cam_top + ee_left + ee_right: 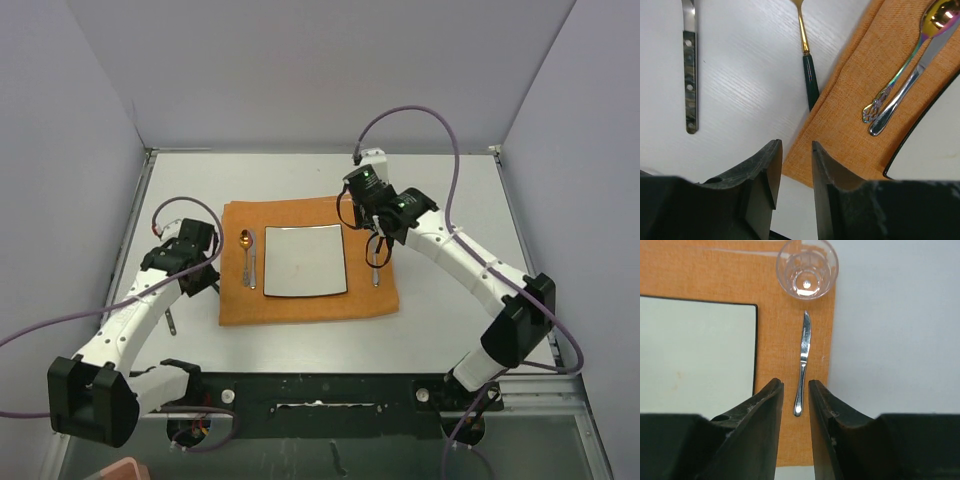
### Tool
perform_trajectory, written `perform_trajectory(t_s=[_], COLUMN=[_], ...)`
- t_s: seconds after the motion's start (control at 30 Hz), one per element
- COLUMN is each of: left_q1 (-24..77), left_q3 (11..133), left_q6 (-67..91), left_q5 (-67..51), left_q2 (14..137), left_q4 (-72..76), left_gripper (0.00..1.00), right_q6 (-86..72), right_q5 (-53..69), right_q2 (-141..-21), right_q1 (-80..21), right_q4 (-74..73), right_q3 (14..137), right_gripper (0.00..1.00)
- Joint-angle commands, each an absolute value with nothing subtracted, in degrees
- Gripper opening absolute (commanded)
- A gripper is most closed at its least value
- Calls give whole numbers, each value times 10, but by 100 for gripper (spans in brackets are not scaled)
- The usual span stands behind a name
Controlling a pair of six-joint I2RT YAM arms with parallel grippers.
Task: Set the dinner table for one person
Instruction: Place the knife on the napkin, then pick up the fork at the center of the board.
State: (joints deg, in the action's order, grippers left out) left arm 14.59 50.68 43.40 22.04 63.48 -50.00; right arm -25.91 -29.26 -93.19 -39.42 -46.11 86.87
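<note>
Cutlery flanks a small square white plate with a dark rim (305,260), which sits in the middle of an orange woven cloth mat (300,308). The mat lies flat near the centre of the dinner table (440,320), a large matte white top with thin metal edging.

At the plate's 9 o'clock, a spoon with a gold bowl and iridescent handle (900,70) lies touching a plain silver utensil handle (900,102), both on the mat. At the plate's 3 o'clock, a slim silver table knife (802,362) rests on the mat with its blade towards 12 o'clock. A clear ribbed drinking glass (807,268) stands upright just beyond the blade tip, at the mat's corner.

The left gripper (797,147) hovers over the mat's 9 o'clock edge, its fingers drawn close with a narrow gap and pinching nothing. Beyond it on bare tabletop lie a gold utensil with a dark green handle (809,75), its end touching the mat's edge, and a flat grey riveted handle (689,75) well to its side.

The right gripper (796,385) hangs above the knife's handle end, fingers likewise nearly together and empty.
</note>
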Motion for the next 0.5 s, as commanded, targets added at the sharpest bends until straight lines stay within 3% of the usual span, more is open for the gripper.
perform_trajectory(t_s=[0.0,0.47], left_q1=[128,63], left_q3=[500,525], left_q6=[558,598], left_q5=[192,175], left_q2=[661,834], left_q4=[-466,-367], left_gripper=[29,31], right_q6=[-225,-221], right_q5=[-295,-277], right_q2=[-883,-838], right_q1=[-394,-409], right_q4=[-440,-452], right_q3=[887,862], right_gripper=[29,29])
